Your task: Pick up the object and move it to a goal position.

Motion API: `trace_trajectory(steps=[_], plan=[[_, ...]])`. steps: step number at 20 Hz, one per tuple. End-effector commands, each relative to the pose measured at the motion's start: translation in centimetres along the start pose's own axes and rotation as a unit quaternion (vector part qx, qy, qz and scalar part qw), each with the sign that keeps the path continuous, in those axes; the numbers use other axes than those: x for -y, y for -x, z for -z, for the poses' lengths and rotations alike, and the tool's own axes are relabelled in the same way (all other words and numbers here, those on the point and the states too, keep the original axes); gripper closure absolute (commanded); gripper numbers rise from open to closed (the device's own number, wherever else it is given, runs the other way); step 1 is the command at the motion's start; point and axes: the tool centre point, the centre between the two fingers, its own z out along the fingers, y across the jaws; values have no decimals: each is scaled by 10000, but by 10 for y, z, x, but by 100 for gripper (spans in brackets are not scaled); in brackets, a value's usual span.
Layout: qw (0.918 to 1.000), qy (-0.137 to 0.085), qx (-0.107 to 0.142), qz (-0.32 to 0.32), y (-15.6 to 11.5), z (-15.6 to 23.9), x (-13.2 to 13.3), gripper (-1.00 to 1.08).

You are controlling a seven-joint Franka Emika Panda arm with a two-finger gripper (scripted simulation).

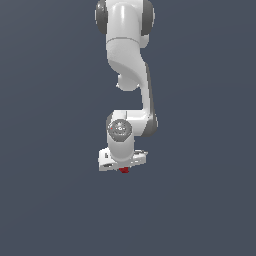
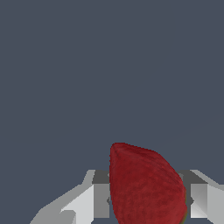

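Note:
The object is a small dark-red strawberry-like item (image 1: 124, 170). In the exterior view only a red sliver of it shows under the white gripper (image 1: 123, 169), at the lower middle of the picture. In the wrist view the strawberry (image 2: 146, 186) is large and close and sits between the two grey-white fingers (image 2: 92, 201), which press against its sides. The gripper is shut on it. Its green top barely shows. Whether the object rests on the surface or hangs above it cannot be told.
The white arm (image 1: 127, 55) reaches down from the top middle of the exterior view. A flat, plain dark blue-grey surface (image 1: 50, 200) fills everything around it. No goal marker or other object shows.

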Motion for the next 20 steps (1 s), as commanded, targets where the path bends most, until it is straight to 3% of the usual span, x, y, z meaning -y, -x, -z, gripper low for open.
trace_trajectory(steps=[1,7,20], plan=[[10000,0,-8,6,-1,7,7,108],[10000,0,-8,6,-4,39,45,108],[10000,5,-8,6,-18,145,165,108]])
